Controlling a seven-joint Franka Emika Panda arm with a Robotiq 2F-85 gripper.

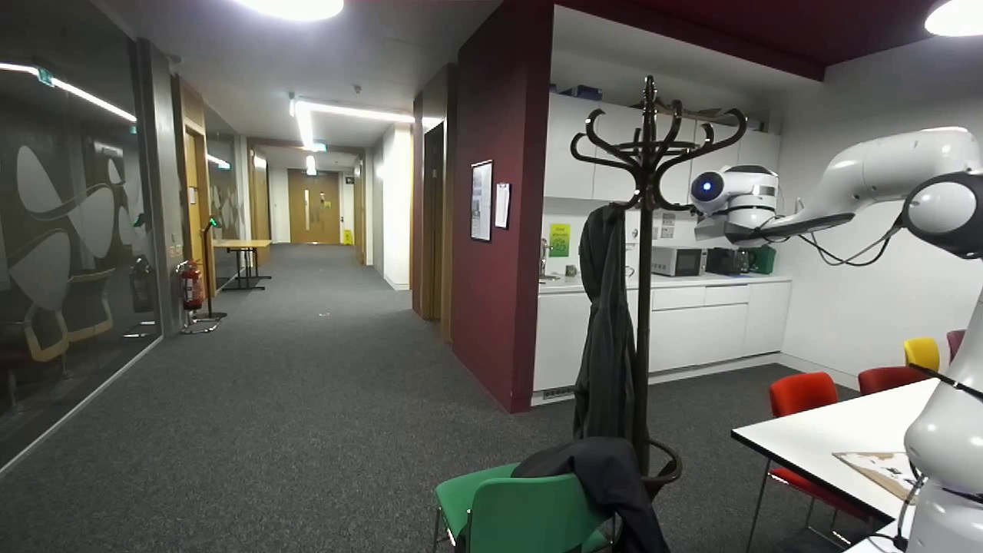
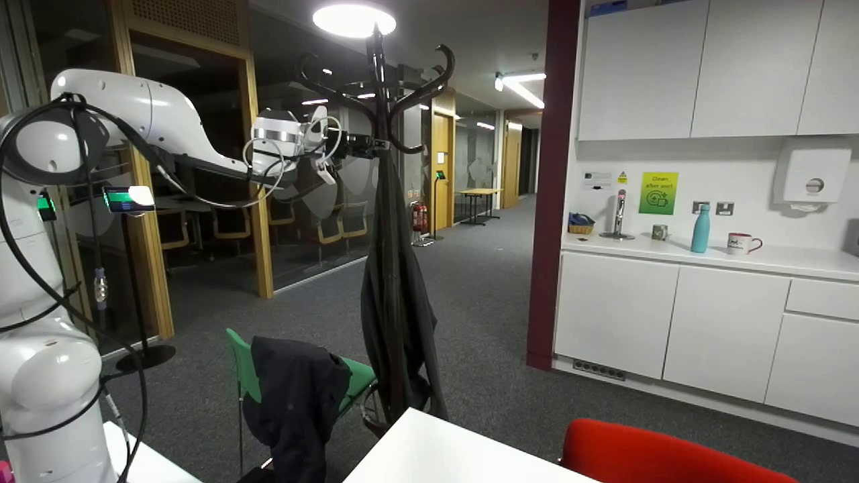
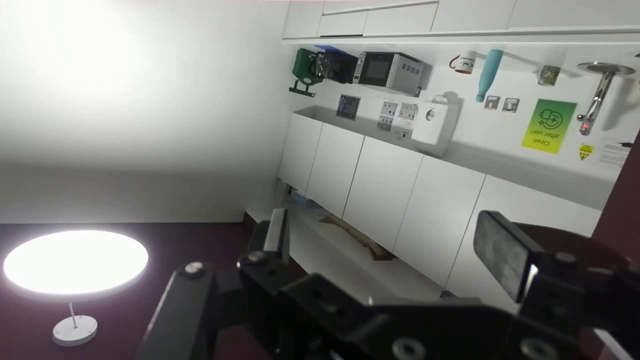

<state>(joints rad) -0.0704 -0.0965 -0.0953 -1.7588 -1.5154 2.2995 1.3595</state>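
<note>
In the upside-down wrist view my gripper (image 3: 390, 245) stands open, with its pads (image 3: 502, 255) wide apart and nothing between them. Behind them show white wall cupboards (image 3: 390, 185). In an exterior view the black gripper (image 2: 379, 144) overlaps the upper pole of a dark coat stand (image 2: 377, 67); I cannot tell whether they touch. A dark coat (image 2: 416, 288) hangs from the stand just below. The coat stand (image 1: 647, 153) partly covers the area beside the robot's wrist (image 1: 749, 196) in an exterior view, where the fingers cannot be made out.
A green chair (image 1: 522, 514) with a dark jacket (image 1: 591, 468) stands by the coat stand's foot. A white table (image 2: 456, 453) and red chair (image 2: 658, 449) are nearby. Along the kitchen counter stand a teal bottle (image 2: 700, 229), mug (image 2: 739, 243) and microwave (image 1: 678, 261). A ceiling lamp (image 3: 75, 262) glows.
</note>
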